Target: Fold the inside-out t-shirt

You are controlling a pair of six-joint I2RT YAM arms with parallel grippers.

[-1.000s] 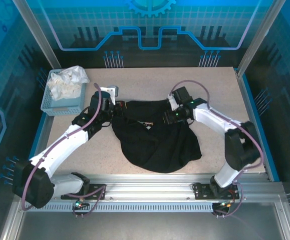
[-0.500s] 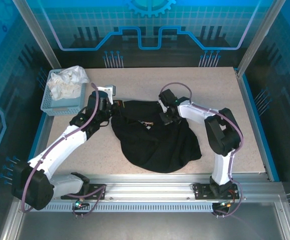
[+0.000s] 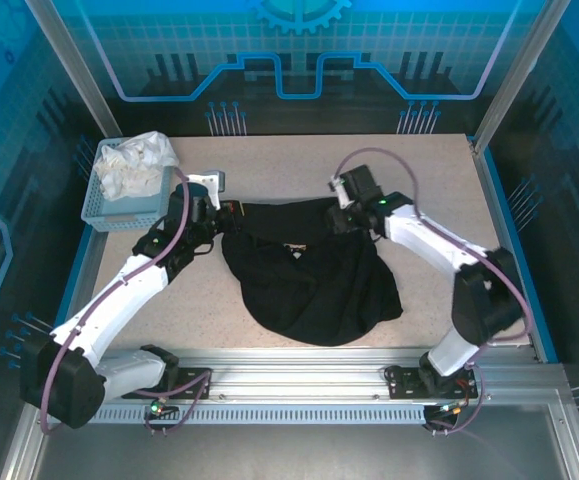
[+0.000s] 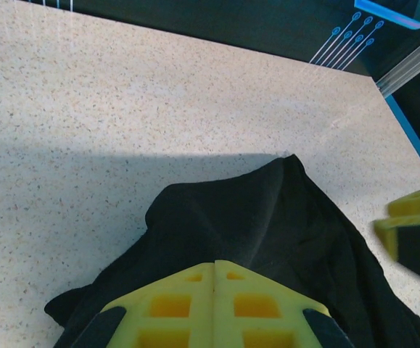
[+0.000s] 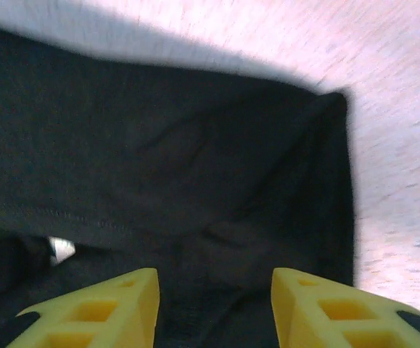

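The inside-out t-shirt [image 3: 309,280] lies bunched in a black heap on the speckled table, its straight top edge toward the back. My left gripper [image 3: 231,212] sits at the shirt's upper left corner. In the left wrist view its yellow jaws [image 4: 215,265] are pressed together, and the black fabric [image 4: 268,210] draws up in folds to their tips. My right gripper [image 3: 341,218] hovers at the upper right corner. Its yellow fingers [image 5: 213,281] stand apart above dark cloth [image 5: 180,167] with nothing between them; that view is blurred. A small white tag [image 5: 61,249] peeks out under a stitched hem.
A blue basket [image 3: 119,213] holding white cloth [image 3: 134,165] stands at the back left, close to my left arm. Bare table [image 3: 439,170] lies behind and right of the shirt. A metal rail [image 3: 299,385] runs along the near edge, and frame posts rise at the back corners.
My right arm swung in over the shirt's top edge, then back out to the upper right corner. The left gripper crept slightly back and left, still at the shirt's corner.
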